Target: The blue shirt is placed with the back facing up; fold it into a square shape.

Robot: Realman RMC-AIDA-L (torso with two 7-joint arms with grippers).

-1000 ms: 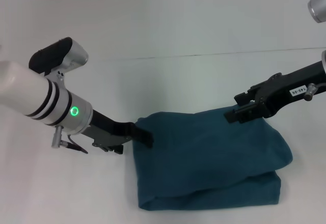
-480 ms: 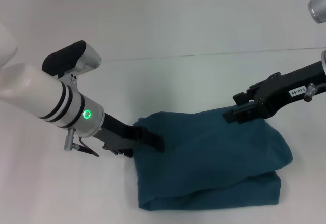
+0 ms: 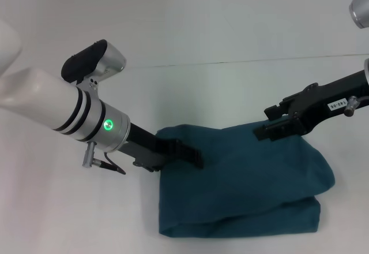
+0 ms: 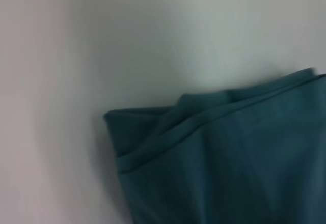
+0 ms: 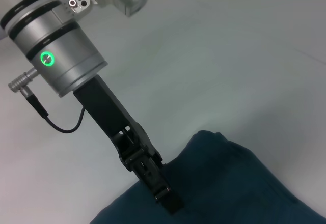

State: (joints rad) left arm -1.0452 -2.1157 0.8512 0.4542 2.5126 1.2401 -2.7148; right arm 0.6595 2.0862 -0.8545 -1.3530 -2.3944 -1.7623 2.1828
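Note:
The blue shirt (image 3: 248,190) lies folded in a thick, roughly square bundle on the white table, plain side up. My left gripper (image 3: 195,156) reaches in from the left, open, with its tip resting on the shirt's top near the far left corner. The right wrist view shows that same gripper (image 5: 170,203) as a narrow dark bar lying on the shirt (image 5: 239,183). My right gripper (image 3: 264,131) sits at the shirt's far edge, right of centre, hovering above the cloth. In the left wrist view, a layered corner of the shirt (image 4: 229,168) fills the lower right of the frame.
The white table (image 3: 69,219) surrounds the shirt, and its far edge (image 3: 230,62) meets a pale wall. A thin black cable (image 3: 106,164) hangs under my left wrist. Nothing else stands on the table.
My left arm has slid to the right, carrying its gripper from the shirt's left edge onto its top. The shirt's left edge has shifted slightly right. My right arm has stayed still.

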